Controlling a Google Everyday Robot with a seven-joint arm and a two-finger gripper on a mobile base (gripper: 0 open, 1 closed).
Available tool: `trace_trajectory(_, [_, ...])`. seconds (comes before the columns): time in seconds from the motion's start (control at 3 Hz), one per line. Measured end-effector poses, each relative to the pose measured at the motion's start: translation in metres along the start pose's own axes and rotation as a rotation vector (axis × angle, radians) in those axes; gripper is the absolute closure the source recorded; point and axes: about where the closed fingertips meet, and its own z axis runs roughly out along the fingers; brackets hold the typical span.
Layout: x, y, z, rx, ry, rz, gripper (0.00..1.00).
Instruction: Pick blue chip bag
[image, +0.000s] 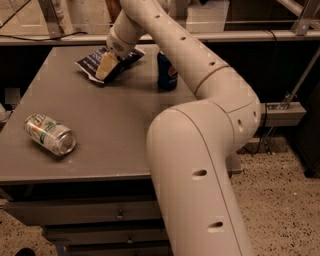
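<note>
end effector (107, 66) at blue chip bag (90, 64) | table (100, 125) rear | grip: cannot tell

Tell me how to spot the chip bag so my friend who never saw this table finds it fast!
Look at the gray table, toward its far edge, where the robot's tool reaches down. Right at the tool is the blue chip bag, dark navy with white ends. It is a crinkly pouch, unlike the upright blue can beside it and the green-and-silver can lying nearer.
</note>
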Motion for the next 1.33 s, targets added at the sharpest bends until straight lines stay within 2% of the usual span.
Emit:
trace_trajectory(0.33, [-0.002, -0.005, -0.003, 0.007, -0.009, -0.009, 0.64])
trace_trajectory(0.67, [-0.02, -0.014, -0.023, 0.041, -0.06, -0.033, 0.88])
trace_trajectory(1.0, [-0.045, -0.021, -0.058, 0.083, -0.137, -0.06, 1.0])
trace_trajectory(1.33, [-0.073, -0.014, -0.103, 0.1, -0.259, -0.077, 1.0])
